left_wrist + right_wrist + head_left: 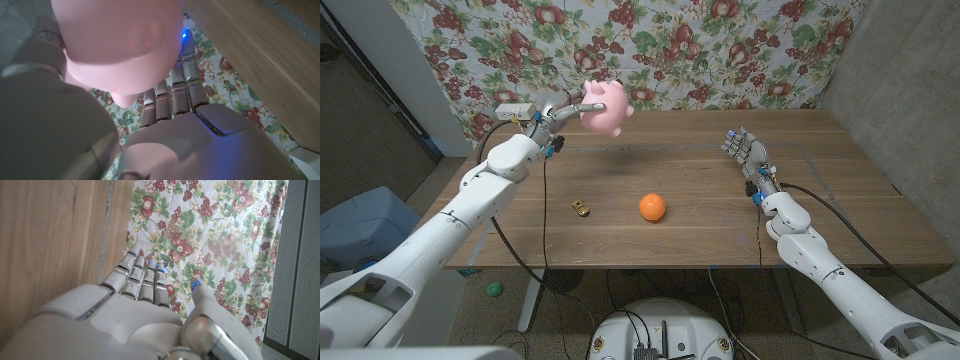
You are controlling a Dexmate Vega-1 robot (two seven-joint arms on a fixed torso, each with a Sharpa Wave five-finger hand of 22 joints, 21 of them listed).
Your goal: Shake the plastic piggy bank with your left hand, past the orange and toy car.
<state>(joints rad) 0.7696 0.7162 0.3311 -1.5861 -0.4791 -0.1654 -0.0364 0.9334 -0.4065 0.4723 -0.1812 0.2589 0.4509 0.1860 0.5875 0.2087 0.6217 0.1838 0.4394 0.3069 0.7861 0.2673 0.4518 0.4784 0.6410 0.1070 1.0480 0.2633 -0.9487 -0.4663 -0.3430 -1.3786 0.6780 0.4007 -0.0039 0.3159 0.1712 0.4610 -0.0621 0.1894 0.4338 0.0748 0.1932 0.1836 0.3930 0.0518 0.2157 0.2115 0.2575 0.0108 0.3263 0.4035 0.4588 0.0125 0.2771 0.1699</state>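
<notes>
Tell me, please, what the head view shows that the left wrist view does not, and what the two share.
Head view alone: the orange and the toy car on the wooden table, and the right hand, holding nothing, fingers apart. Left wrist view alone: a blue light by the fingers, close up. Both: the left hand gripping the pink piggy bank, held above the table, and the fruit-print cloth.

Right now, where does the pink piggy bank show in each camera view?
Head view: piggy bank upper left of centre, held above the table by the left robot hand.
Left wrist view: piggy bank close up.
Right wrist view: not in it.
Shared landmark: floral cloth.
</notes>
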